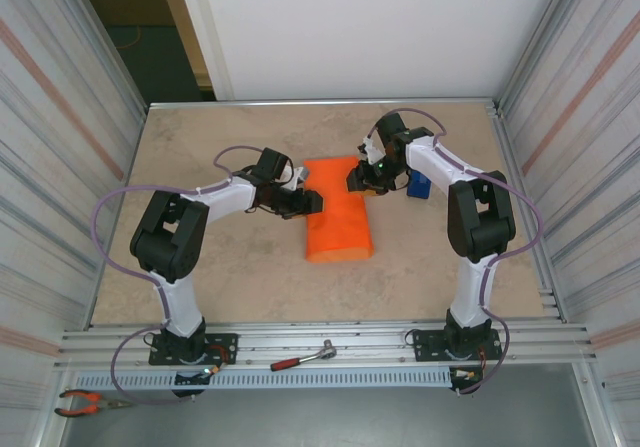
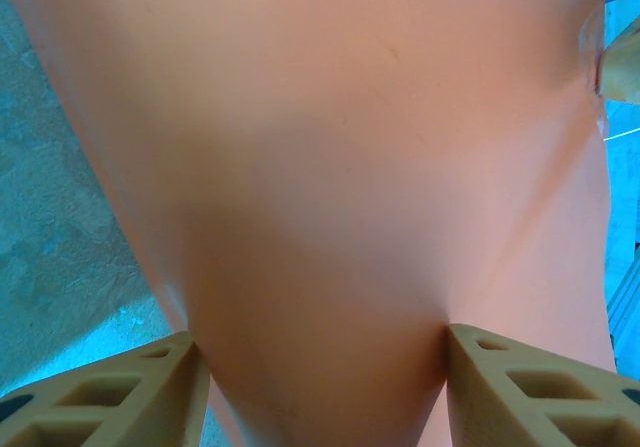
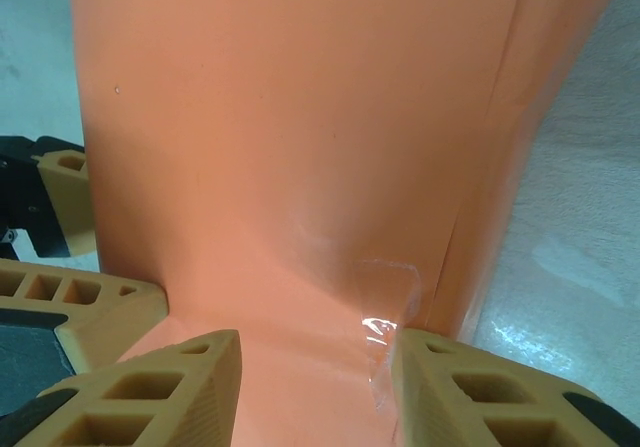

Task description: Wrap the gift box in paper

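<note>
From here I see the paper [image 1: 337, 222] as thin, smooth and matt, softly creased. A strip of clear tape [image 3: 385, 312] on it looks glossy and wrinkled. The jaws are matt tan plastic with moulded hollows. The table [image 1: 240, 267] looks dull, mottled and stone-like; the walls [image 1: 60, 117] are ribbed metal.

Two-arm unit, paired.
- Left arm [image 1: 178, 239], right arm [image 1: 478, 217]: white link shells, bulky black joint housings at shoulder and elbow.
- Bases [image 1: 190, 349]: flat black plates, one per arm.
- Cables [image 1: 96, 232]: lilac, one loose loop alongside each arm.
- Left pincer [image 1: 312, 202], right pincer [image 1: 358, 180]: black bodies.
- Fingers [image 2: 110, 397]: tan plastic wedges, sides cut into rectangular hollow cells.
</note>
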### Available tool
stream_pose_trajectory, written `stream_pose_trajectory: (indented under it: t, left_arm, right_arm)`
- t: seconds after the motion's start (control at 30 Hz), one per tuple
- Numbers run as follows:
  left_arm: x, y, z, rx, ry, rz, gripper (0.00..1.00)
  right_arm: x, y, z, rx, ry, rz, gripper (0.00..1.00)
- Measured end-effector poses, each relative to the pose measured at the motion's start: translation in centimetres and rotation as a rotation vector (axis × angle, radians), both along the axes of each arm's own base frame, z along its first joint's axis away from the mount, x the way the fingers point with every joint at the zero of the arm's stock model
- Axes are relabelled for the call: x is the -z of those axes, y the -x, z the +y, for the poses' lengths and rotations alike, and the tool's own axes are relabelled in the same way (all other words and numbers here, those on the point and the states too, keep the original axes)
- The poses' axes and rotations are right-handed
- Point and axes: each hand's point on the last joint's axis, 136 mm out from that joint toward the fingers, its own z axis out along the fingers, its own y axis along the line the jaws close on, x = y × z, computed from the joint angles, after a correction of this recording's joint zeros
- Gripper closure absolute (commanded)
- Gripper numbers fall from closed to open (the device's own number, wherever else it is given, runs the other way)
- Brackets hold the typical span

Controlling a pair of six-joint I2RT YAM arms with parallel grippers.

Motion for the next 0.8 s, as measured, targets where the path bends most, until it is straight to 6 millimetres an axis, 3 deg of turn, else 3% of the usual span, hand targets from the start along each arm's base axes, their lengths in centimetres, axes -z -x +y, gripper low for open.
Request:
stream_pose_trajectory:
  t: [0.8]
  left_arm:
    - [-0.01, 0.03, 0.02, 0.000, 0.002, -0.004, 0.42]
  right_arm:
    - [-0.27, 0.02, 0.21, 0.012, -0.018, 0.000, 0.43]
